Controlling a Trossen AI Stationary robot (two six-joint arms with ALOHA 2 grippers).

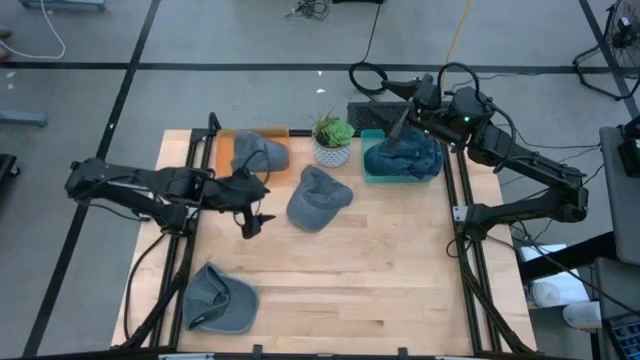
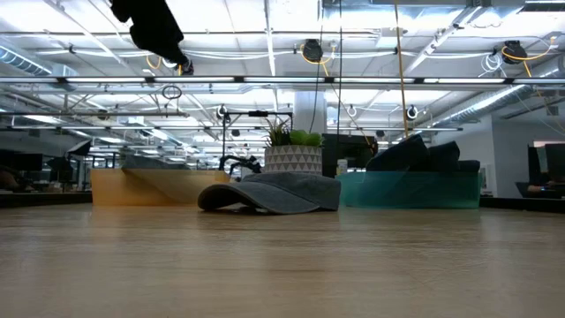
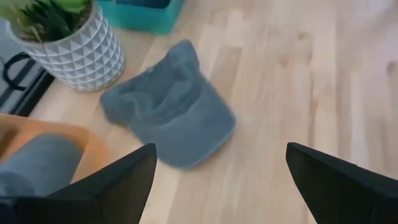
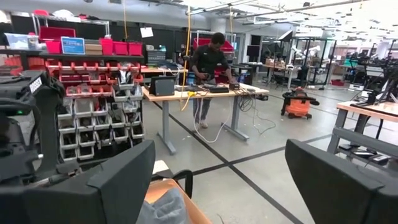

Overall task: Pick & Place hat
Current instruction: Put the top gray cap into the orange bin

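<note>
A grey hat (image 1: 318, 198) lies crown up on the wooden table's middle, also in the left wrist view (image 3: 168, 115) and the low view (image 2: 274, 193). My left gripper (image 1: 255, 215) hangs open above the table just left of it, slanting down toward it (image 3: 221, 155), touching nothing. My right gripper (image 1: 398, 132) is open (image 4: 221, 152), held high and level over a teal bin (image 1: 372, 170) that holds a dark blue hat (image 1: 405, 157). Another grey hat (image 1: 258, 152) lies in an orange bin (image 1: 226, 150).
A potted plant in a white patterned pot (image 1: 332, 142) stands between the two bins at the table's far edge. A further grey hat (image 1: 220, 300) lies at the near left corner. The table's near right part is bare wood (image 1: 390, 290). A person stands far off in the room (image 4: 211, 68).
</note>
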